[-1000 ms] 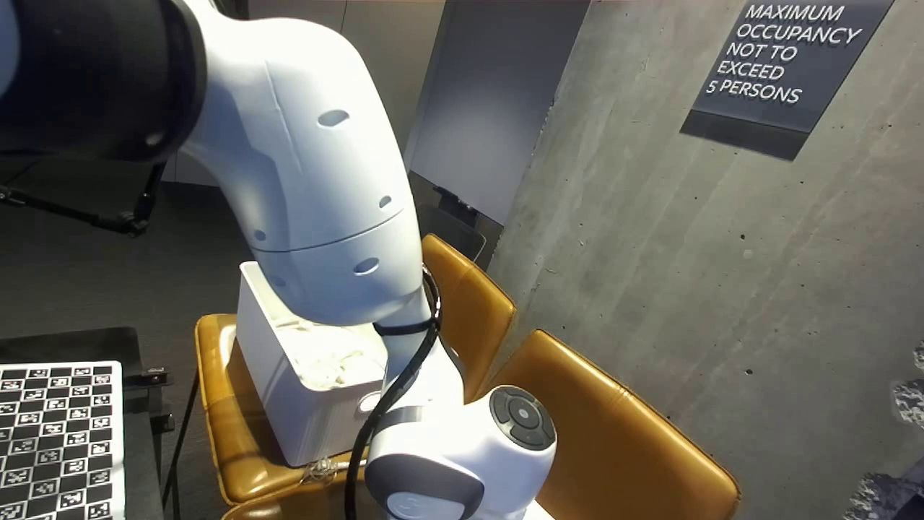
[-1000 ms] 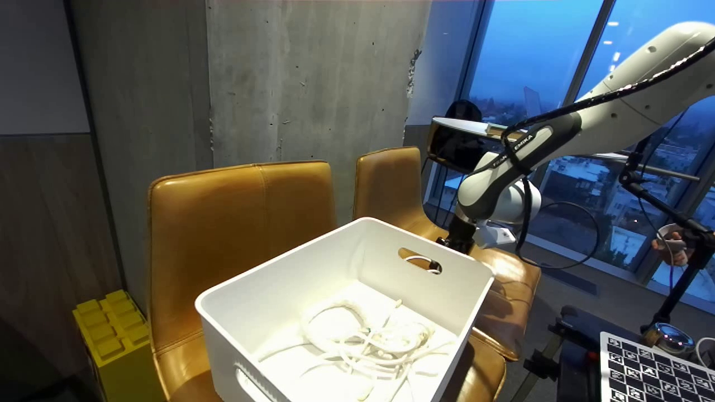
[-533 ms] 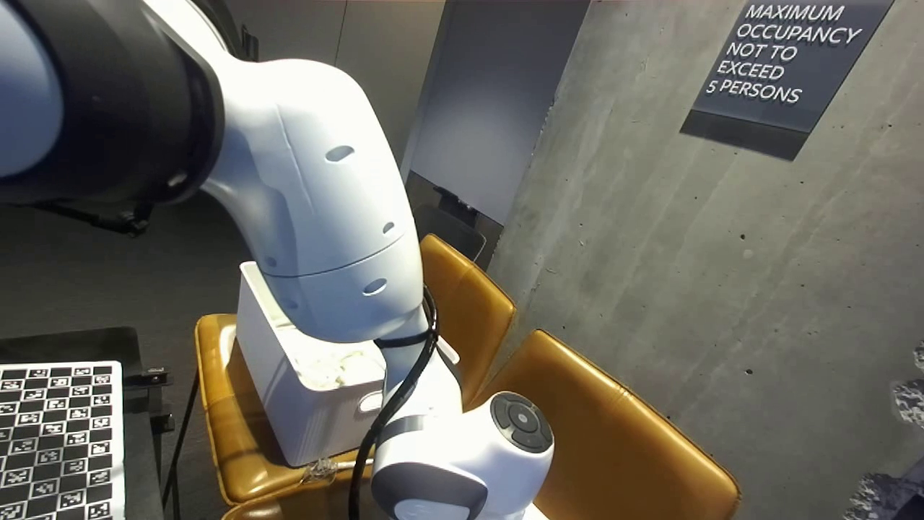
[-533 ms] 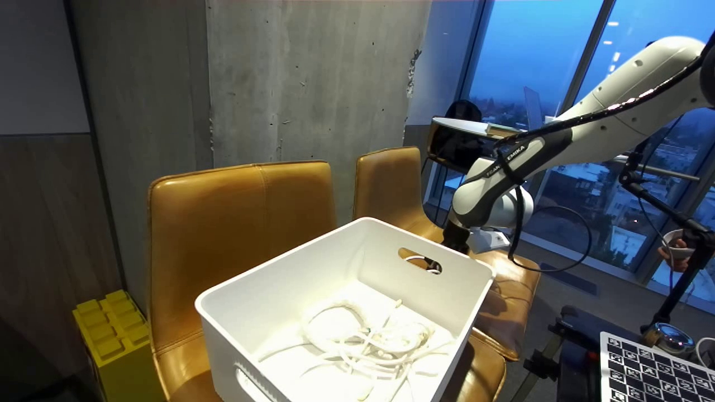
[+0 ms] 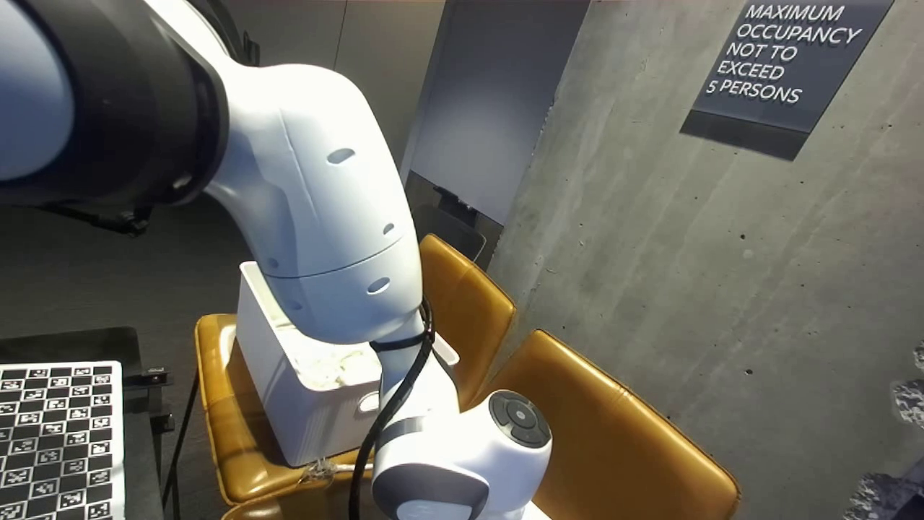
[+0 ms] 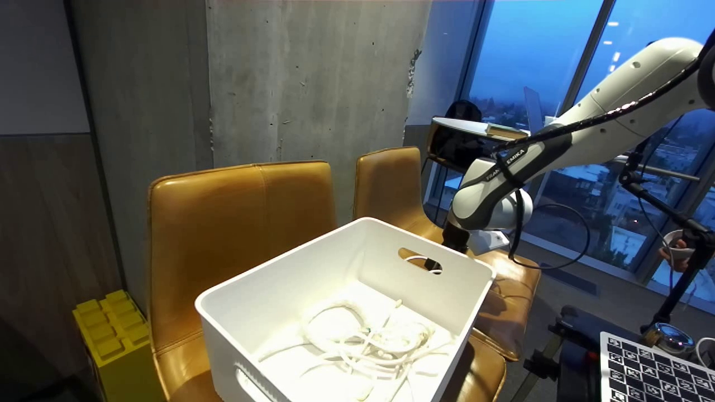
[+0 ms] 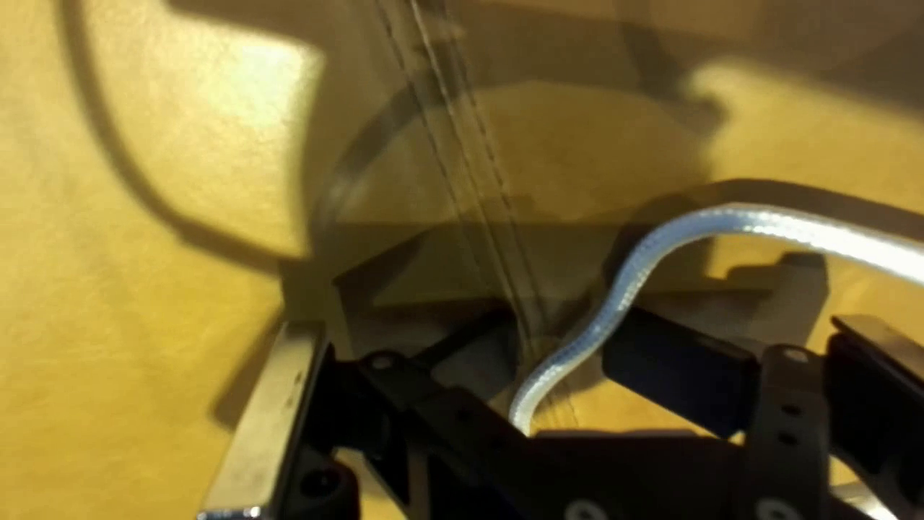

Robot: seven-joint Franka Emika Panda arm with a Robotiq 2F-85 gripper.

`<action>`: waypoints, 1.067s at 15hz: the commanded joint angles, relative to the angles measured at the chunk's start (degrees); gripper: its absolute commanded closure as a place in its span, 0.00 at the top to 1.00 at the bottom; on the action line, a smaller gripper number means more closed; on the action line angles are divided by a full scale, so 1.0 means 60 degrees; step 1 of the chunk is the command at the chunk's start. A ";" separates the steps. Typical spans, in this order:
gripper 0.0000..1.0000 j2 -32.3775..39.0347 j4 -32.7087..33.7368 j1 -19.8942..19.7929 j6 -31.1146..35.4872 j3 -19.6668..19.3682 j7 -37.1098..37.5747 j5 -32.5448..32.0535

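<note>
In the wrist view my gripper (image 7: 561,343) stands partly open low over a tan leather chair seat (image 7: 108,325). A white cable (image 7: 722,220) curves in from the right and runs down through the gap between the fingers. It crosses in front of the tip of the right-hand finger (image 7: 678,372); whether it touches is unclear. A gap still shows between both fingertips. Its lower end disappears behind the gripper's dark linkage. In an exterior view the white box (image 6: 447,254) hides most of the gripper, and a bit of white cable (image 6: 414,258) shows through the box's handle hole.
The box, seen in both exterior views, stands on a chair beside the gripper with several white cables (image 6: 363,352) inside. Tan chair backs (image 5: 613,433) and a concrete wall (image 5: 650,253) lie close by. A patterned board (image 5: 58,440) is at one side.
The arm has come down and shifted slightly in both exterior views, mostly during the first half second. Since then it has hardly moved. The box and chairs stand as before.
</note>
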 commanded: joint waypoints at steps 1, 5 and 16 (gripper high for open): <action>0.07 0.0421 0.0314 0.0072 -0.0163 -0.0131 0.0277 -0.0333; 0.00 0.0580 0.0456 0.0070 -0.0178 -0.0231 0.0295 -0.0440; 0.00 -0.1220 -0.0650 0.0993 -0.0314 -0.0533 0.0843 -0.0673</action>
